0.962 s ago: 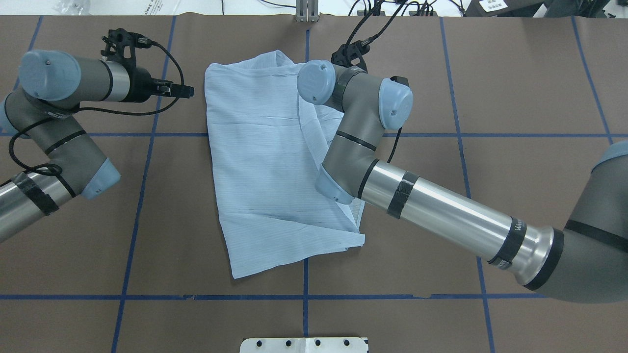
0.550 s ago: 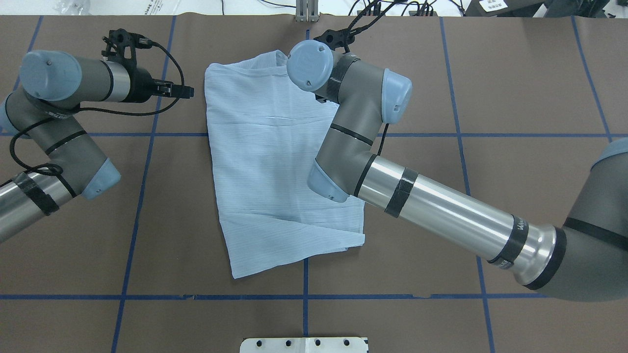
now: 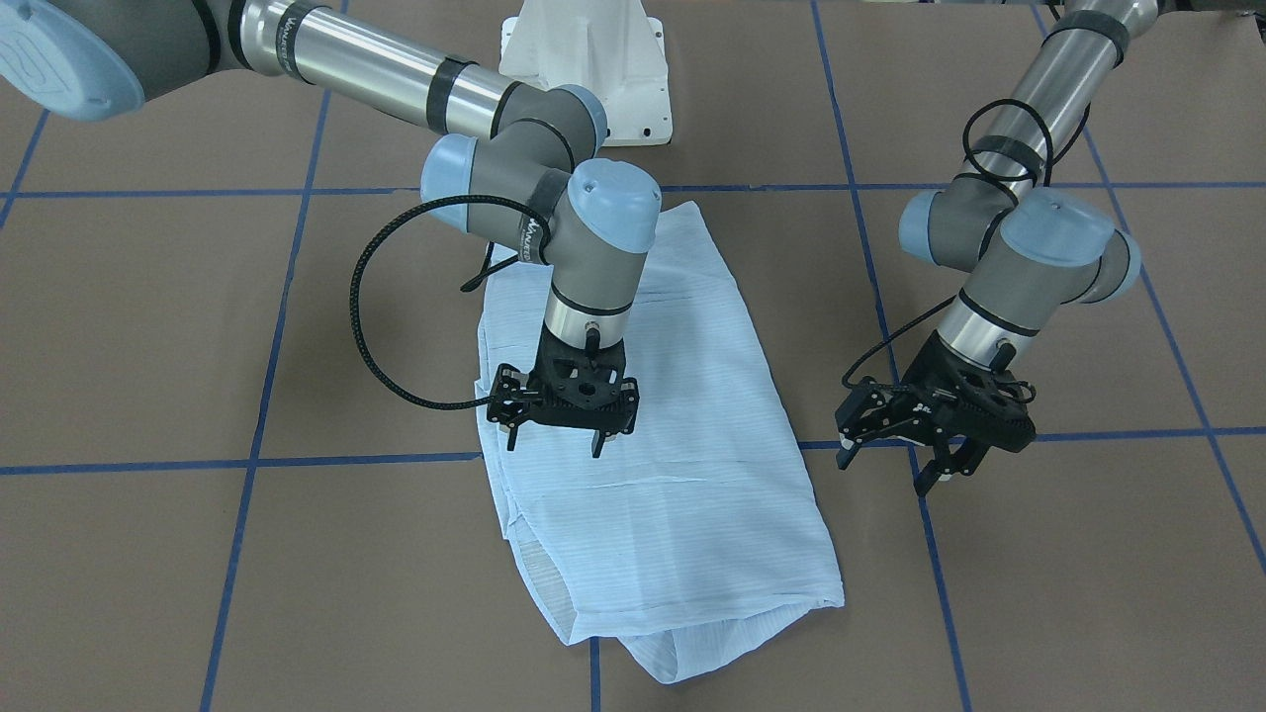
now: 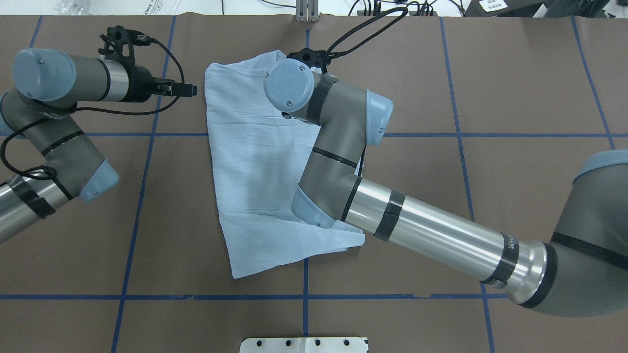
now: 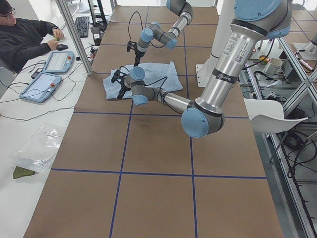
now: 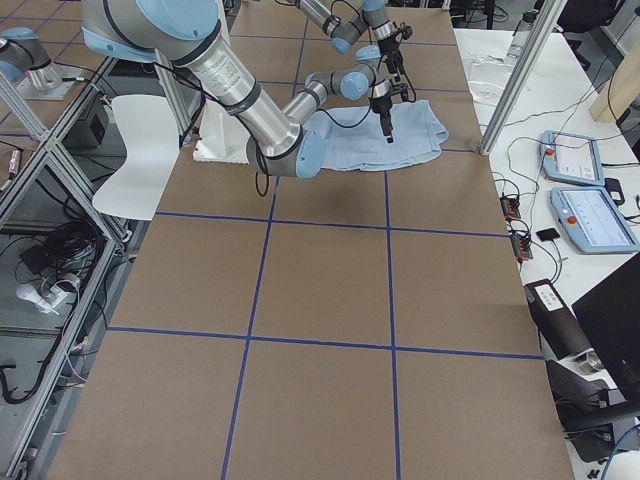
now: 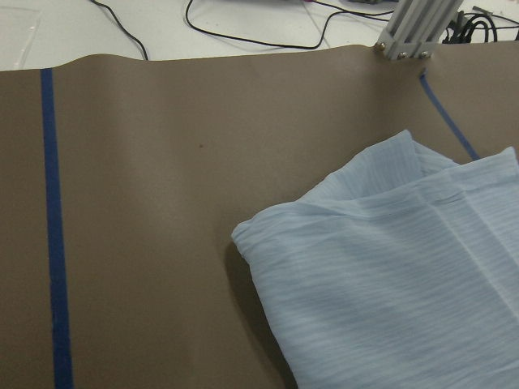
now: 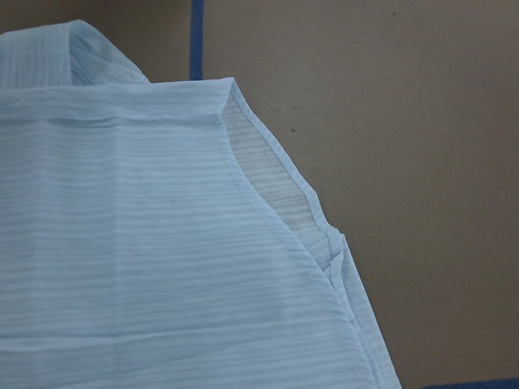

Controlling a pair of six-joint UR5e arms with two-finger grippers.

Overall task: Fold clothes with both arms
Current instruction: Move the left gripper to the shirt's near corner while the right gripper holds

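Both spread, empty: black right end effector [image 3: 555,444] hovers over the folded light-blue striped shirt [image 3: 682,504], lengthwise on the brown tabletop [image 3: 1039,574]; black left end effector [image 3: 887,472] hangs just beside it.

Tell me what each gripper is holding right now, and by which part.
Nothing is held: the right gripper hangs open over the shirt, the left gripper open beside it.
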